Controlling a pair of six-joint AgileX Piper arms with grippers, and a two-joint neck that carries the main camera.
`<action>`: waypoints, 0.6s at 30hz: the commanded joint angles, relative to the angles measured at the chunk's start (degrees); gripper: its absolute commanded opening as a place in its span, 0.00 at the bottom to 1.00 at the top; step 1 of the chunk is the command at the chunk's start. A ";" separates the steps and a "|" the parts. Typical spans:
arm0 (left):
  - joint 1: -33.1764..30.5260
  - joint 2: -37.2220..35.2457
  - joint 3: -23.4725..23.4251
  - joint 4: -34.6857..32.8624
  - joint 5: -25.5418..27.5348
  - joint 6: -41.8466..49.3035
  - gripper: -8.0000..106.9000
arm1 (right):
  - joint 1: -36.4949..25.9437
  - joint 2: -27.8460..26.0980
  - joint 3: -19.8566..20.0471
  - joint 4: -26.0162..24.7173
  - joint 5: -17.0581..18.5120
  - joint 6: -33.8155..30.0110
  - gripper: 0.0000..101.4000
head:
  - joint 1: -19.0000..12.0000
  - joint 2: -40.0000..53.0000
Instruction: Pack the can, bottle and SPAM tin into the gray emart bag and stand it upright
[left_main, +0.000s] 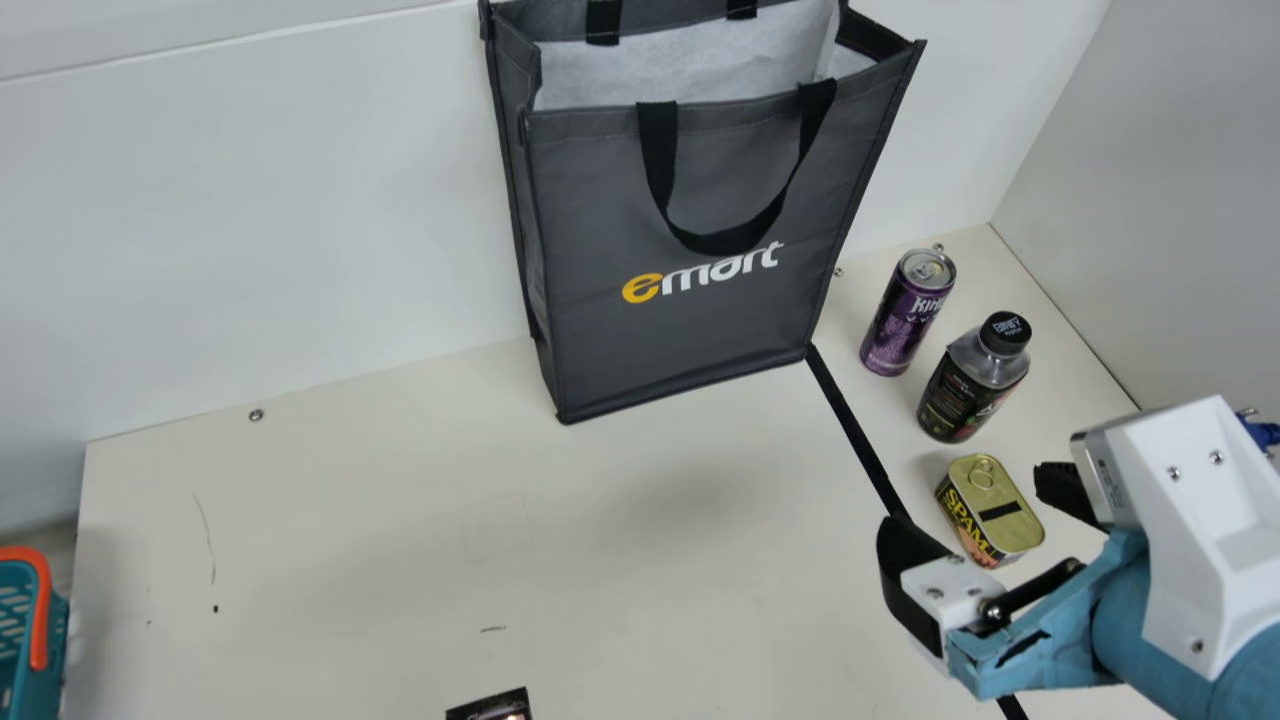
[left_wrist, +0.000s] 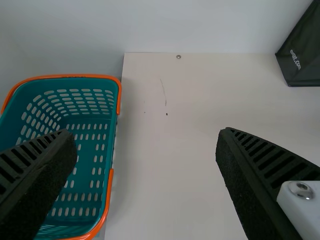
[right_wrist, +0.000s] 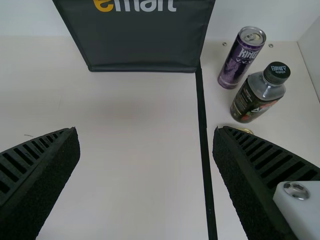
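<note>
The right arm's black ribbed gripper has its two fingers spread apart with nothing between them; the left arm's matching gripper is likewise spread and without a load, over the table's left part beside the teal plastic basket with orange trim.

The right arm is plainly the nearer to all three goods; the squat, gold-lidded SPAM tin seems the likeliest first pick, being the closest; in the main view it appears behind the gap between the fingers, yet the right wrist view puts it past the right-hand finger, so the claw would need to shift to the robot's right and sink; the tin's long axis runs roughly along the black tape line, so fingers set as these are should close across its narrow width.

Beyond the tin, toward the back wall, stand the dark bottle with a black cap and the slim purple can; left of them the gray fabric emart bag stands upright, mouth open upward.
</note>
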 joint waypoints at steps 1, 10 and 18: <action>0.00 0.00 0.00 0.00 0.00 0.00 0.85 | 0.00 0.00 0.00 0.00 0.00 0.00 0.94 | -1.30 -0.05; 0.00 0.00 0.00 0.00 0.00 0.00 0.85 | 0.00 0.00 0.00 0.00 0.00 0.00 0.94 | -1.30 -0.05; 0.00 0.00 0.00 0.00 0.00 0.00 0.85 | 0.00 0.00 0.00 0.00 0.00 0.00 0.94 | -1.30 -0.05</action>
